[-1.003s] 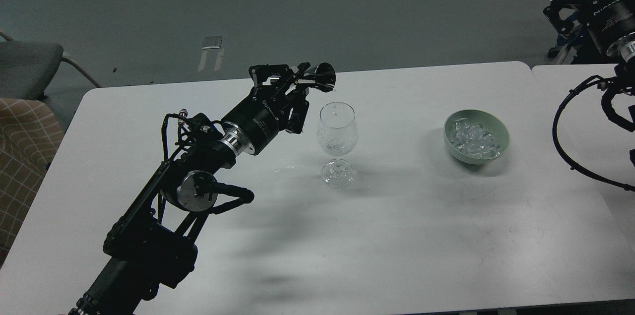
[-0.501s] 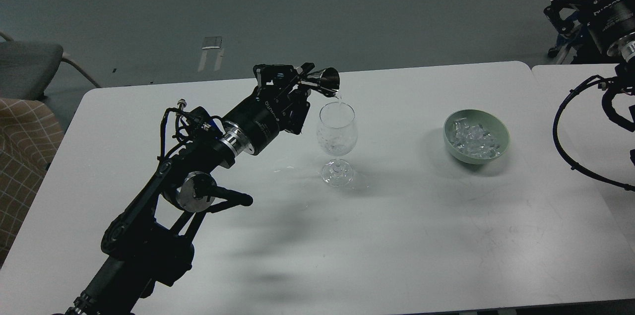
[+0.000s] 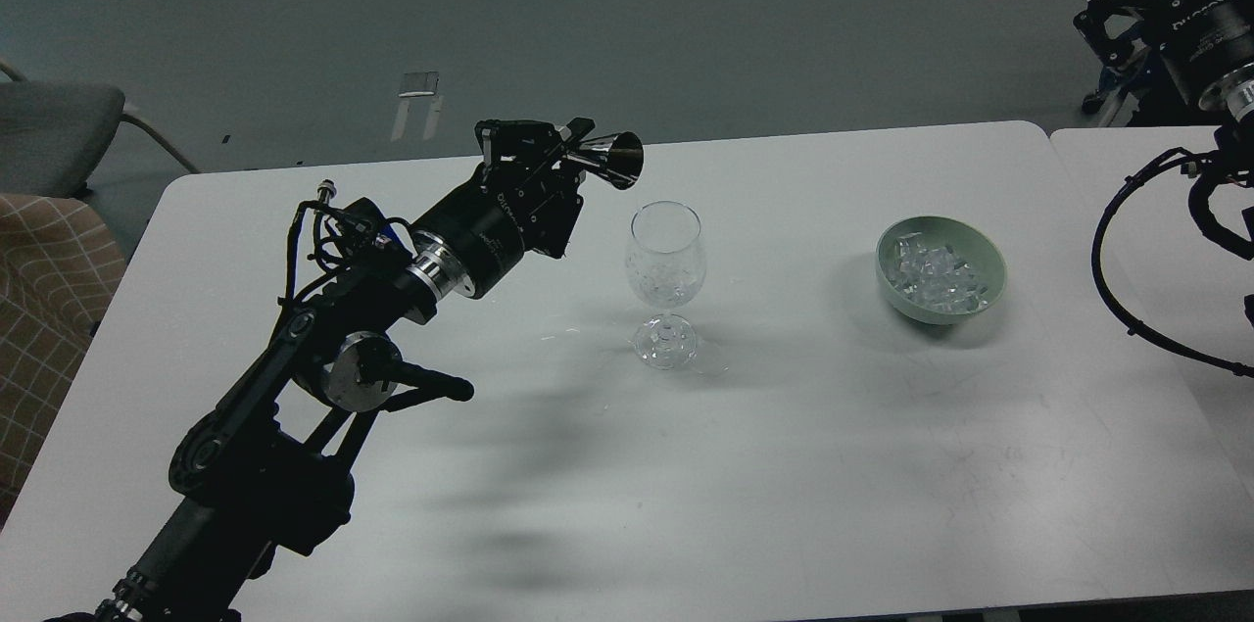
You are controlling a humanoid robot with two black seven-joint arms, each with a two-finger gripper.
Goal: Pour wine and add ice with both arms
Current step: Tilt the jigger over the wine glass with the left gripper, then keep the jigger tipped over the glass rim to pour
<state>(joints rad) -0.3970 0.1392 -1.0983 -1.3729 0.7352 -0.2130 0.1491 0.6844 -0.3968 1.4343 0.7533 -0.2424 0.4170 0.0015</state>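
Midway through the job, the left gripper (image 3: 578, 155) grips a small metal measuring cup (image 3: 612, 160), tipped sideways just left of the wine glass (image 3: 665, 279) on the white worktop (image 3: 784, 465); pouring looks paused, with barely visible wine in the bowl. Ice (image 3: 936, 275), glassy cubes, waits in the green bowl (image 3: 980, 304); the right gripper's (image 3: 1112, 10) fingers stand open

Heap of clear ice (image 3: 939, 275) cubes; wine barely visible.
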